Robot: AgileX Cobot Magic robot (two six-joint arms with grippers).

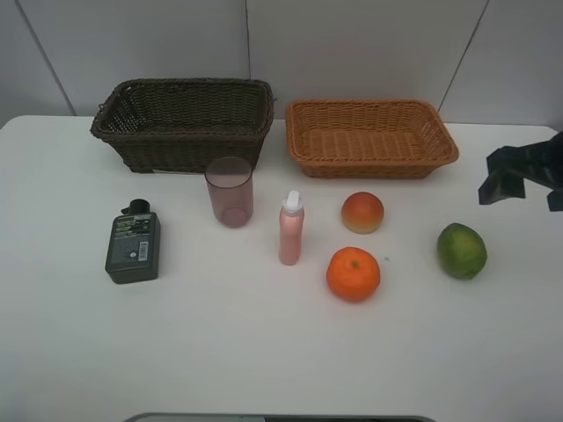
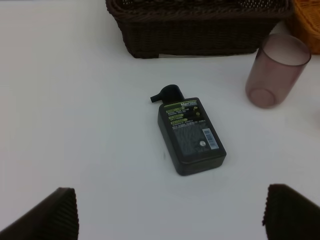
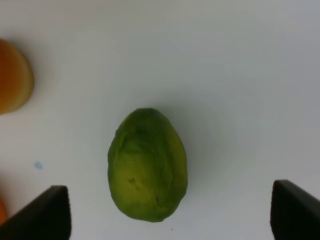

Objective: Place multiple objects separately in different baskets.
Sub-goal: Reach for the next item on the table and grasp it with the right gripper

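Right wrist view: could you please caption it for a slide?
Open right gripper facing the green fruit on the white table.

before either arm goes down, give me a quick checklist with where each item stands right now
1. Left gripper open: ok.
2. Right gripper open: ok.
3. Lime framed between the right jaws, nothing touching it: ok.
4. Flask lying flat, apart from cup: ok.
5. Tan basket empty: ok.
6. Dark basket floor all empty: cannot tell, its near wall hides part.
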